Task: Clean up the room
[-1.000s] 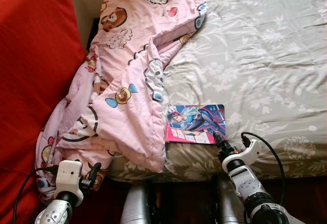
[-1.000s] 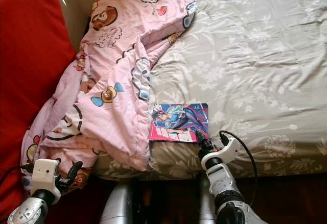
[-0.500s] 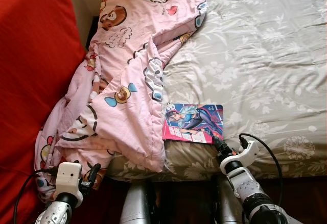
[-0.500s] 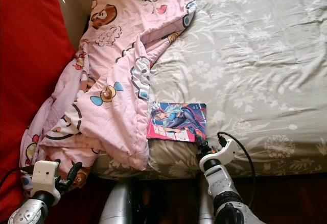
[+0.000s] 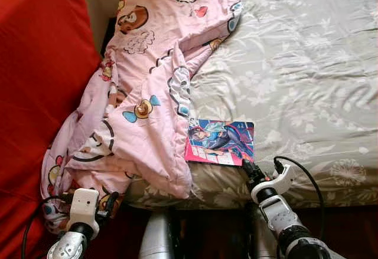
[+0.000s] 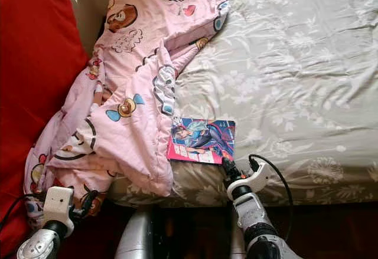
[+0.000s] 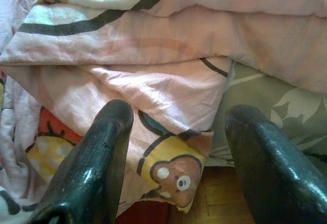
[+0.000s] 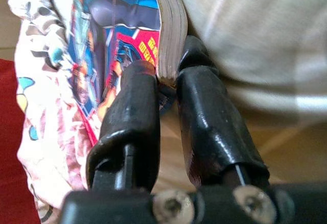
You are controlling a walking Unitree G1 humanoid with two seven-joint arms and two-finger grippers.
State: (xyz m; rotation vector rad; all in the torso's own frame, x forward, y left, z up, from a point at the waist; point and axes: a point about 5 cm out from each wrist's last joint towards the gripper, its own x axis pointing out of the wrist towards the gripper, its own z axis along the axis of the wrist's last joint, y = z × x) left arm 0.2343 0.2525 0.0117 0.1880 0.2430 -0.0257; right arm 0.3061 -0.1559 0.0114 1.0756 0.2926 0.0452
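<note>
Right pincer (image 5: 247,167) clenched on the comic book (image 5: 220,142) at the bed's (image 5: 307,82) near edge; left pincer (image 7: 173,157) released; next, lift it away.

You are looking into a home bedroom: a bed (image 5: 307,64) wearing a floral sheet, a pink cartoon quilt (image 5: 147,94) lying rumpled across it.
</note>
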